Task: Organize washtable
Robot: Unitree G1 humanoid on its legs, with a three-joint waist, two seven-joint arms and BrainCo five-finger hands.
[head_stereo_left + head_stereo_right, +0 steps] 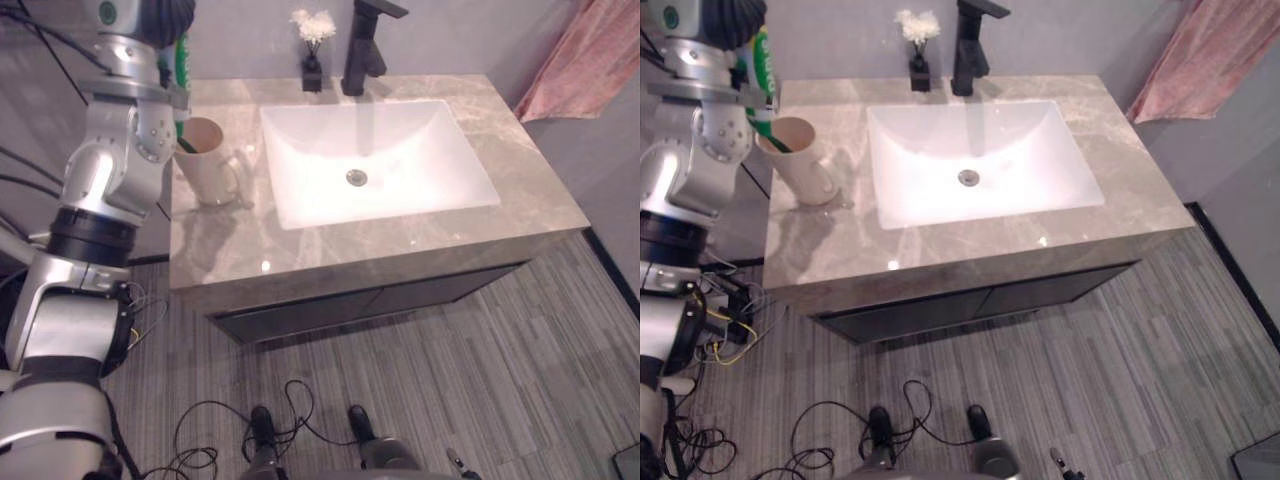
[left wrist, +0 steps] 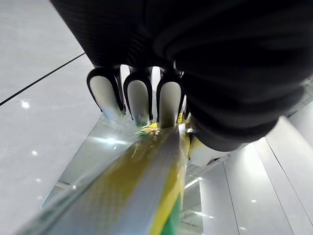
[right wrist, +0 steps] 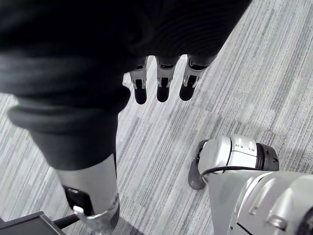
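Note:
A beige cup (image 1: 207, 165) stands on the left part of the grey marble countertop (image 1: 330, 245). Above it my left hand (image 1: 163, 18) is shut on a green tube (image 1: 181, 72), which points down with its lower end in the cup's mouth. In the left wrist view the fingers (image 2: 139, 100) curl round the green, yellow and silver tube (image 2: 146, 181). My right hand (image 3: 159, 83) hangs over the striped floor, fingers relaxed and holding nothing.
A white rectangular basin (image 1: 370, 160) takes up the middle of the countertop. Behind it stand a black faucet (image 1: 365, 45) and a small dark vase of white flowers (image 1: 313, 50). A pink towel (image 1: 590, 60) hangs at the far right.

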